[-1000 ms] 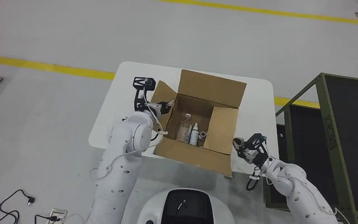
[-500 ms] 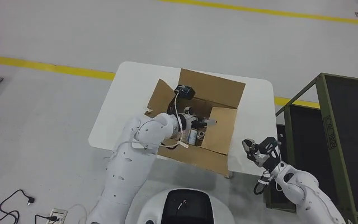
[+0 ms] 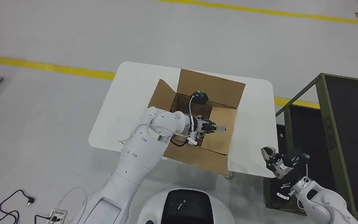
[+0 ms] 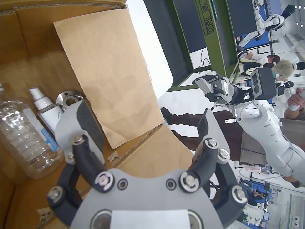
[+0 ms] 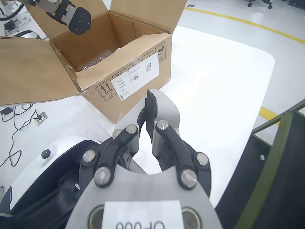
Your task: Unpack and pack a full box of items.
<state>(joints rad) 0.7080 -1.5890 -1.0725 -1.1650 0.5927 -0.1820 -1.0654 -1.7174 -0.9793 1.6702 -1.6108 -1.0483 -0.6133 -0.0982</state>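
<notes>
Box (image 3: 212,87) contents mostly hidden beneath left tool (image 3: 214,127), spread empty; right tool (image 5: 149,101) pinched shut, seemingly empty.

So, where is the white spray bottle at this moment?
In the left wrist view, the white spray bottle lies inside the cardboard box, between the clear plastic bottle and the metal flange.

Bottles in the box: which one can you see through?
The big bottle. It is clear plastic, so the cardboard shows through it. The small spray bottle lying beside it is white with a label.
</notes>
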